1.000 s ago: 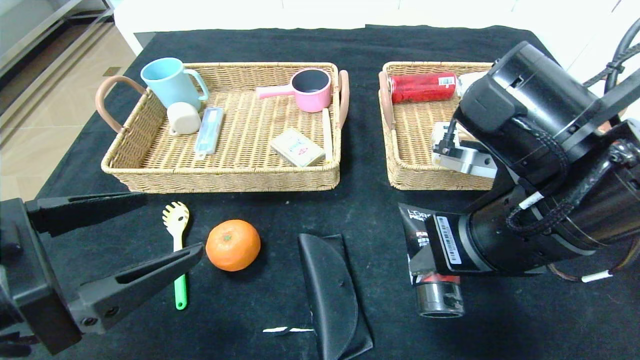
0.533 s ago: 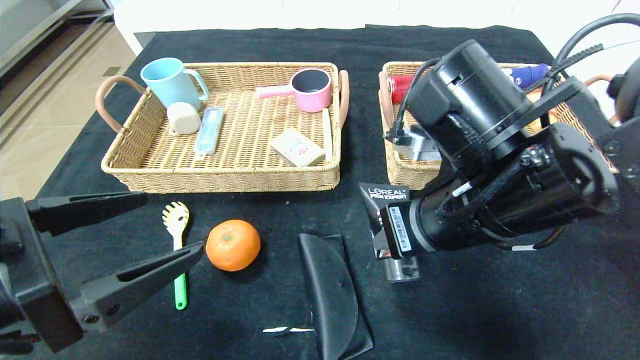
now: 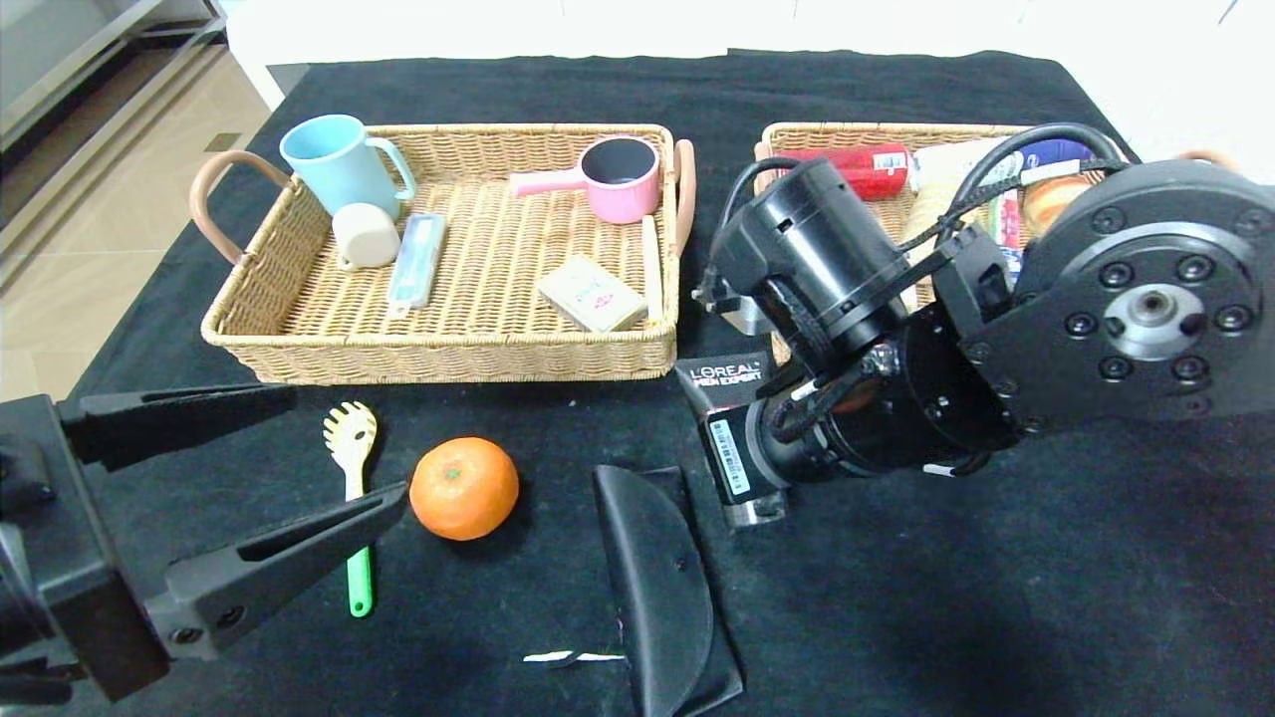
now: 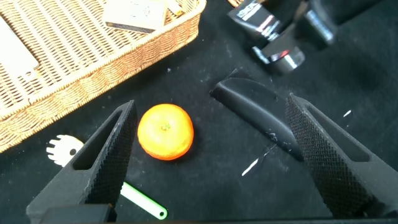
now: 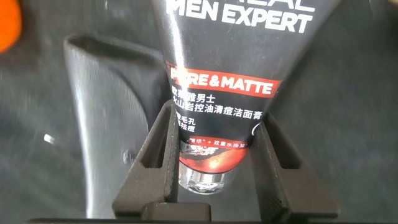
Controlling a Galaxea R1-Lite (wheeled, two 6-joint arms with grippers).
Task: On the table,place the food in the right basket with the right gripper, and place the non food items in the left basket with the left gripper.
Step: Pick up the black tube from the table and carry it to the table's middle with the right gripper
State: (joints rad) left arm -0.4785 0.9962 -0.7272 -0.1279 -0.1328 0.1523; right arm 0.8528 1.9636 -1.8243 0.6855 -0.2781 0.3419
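a: what writing can be read?

b: "l'oreal men expert" is printed in white on the black tube [image 3: 735, 383], and "pure & matte" on its red band, as seen in the right wrist view [image 5: 219, 93]. lines of small chinese characters are printed below the band. a barcode sticker is carried on the right arm's wrist.

a: how is the tube held?

b: it is clamped between the fingers of the right gripper [image 5: 217, 163], near its clear cap end, and is raised above the table [image 3: 996, 617], just right of the black half-round case [image 3: 657, 578].

a: what is changed from a second ago?

b: the tube has been carried leftward, from well right of the case to just beside it. the orange [image 3: 464, 488] and the pasta fork [image 3: 354, 478], both left of the case, are unmoved.

a: and the other arm?

b: the left gripper [image 3: 299, 468] is held spread wide, grasping nothing, far left of the case, over the fork. the left basket [image 3: 448, 354] is seen behind the case, the right basket [image 3: 797, 344] behind and to its right.
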